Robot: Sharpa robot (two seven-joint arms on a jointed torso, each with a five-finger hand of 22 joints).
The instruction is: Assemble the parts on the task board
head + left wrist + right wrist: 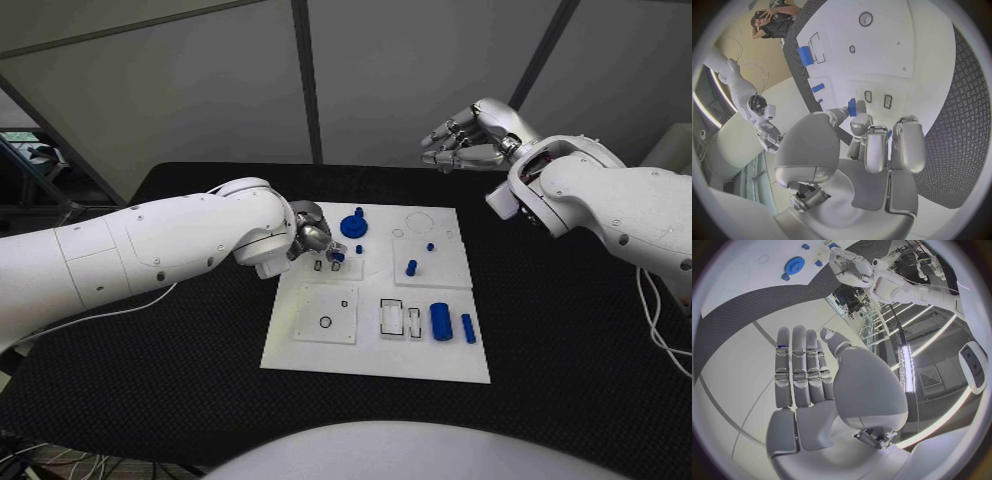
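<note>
The white rectangular task board [378,345] lies in the middle of the black table [173,380], and the assembly looks to me only partly done; the left hand [312,240] of the robot is low over the left edge of the board, its silver fingers [868,145] closed around a small blue peg [852,107], which it holds just above two small dark slots [878,98] near that edge; so this piece is, I judge, on its way to be inserted and not yet seated. Near the far edge of the board a round blue gear-like part [353,228] sits on the plate, and a short blue pin [411,267] stands upright close to the centre; whether these are fully home I cannot tell. Toward the near right corner a thick blue cylinder [440,321] and a thinner blue rod [467,327] lie flat beside an empty rectangular frame outline [391,316], so they seem to wait for their turn. The right hand [464,140] is lifted beyond the far edge of the table, well apart from the board, with straight fingers and nothing in it.
</note>
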